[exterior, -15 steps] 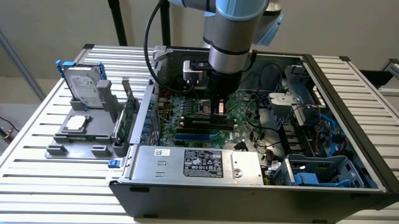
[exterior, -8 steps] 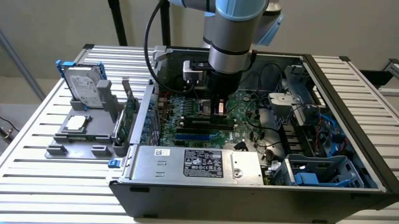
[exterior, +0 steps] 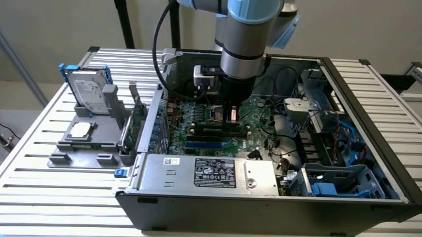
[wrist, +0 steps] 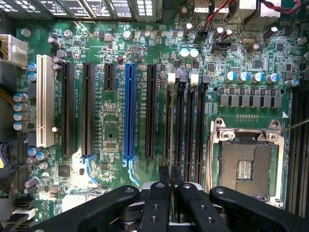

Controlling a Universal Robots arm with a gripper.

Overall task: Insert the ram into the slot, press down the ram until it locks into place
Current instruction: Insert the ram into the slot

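Dark-green and seen edge-on, the ram (wrist: pixel 172 125) reads to me in the wrist view as a thin pale line running along the slot (wrist: pixel 168 145). That slot is the one of the four black memory sockets nearest the blue slot (wrist: pixel 129 111). My gripper (wrist: pixel 170 181) has its fingers (wrist: pixel 164 175) drawn in close, one on each face of the stick, and I judge them clamped on it. In the exterior view the gripper (exterior: pixel 230 117) stands low inside the open case (exterior: pixel 264 210), right down at the board (exterior: pixel 197 111). I cannot tell whether the ram's lower edge sits in the slot or just above it, nor whether the pale clip (wrist: pixel 171 77) at the far end is thrown open. That is where I see the risk. If the stick is a little off the slot's line or tilted end to end, a push would drive its edge onto the socket wall or into the neighbouring socket just beside it. If its notch does not meet the key, force would only bend the board. An uneven press could latch one end and leave the other proud. A clip standing shut would block it outright, and the fingers might slide on the thin stick under load.
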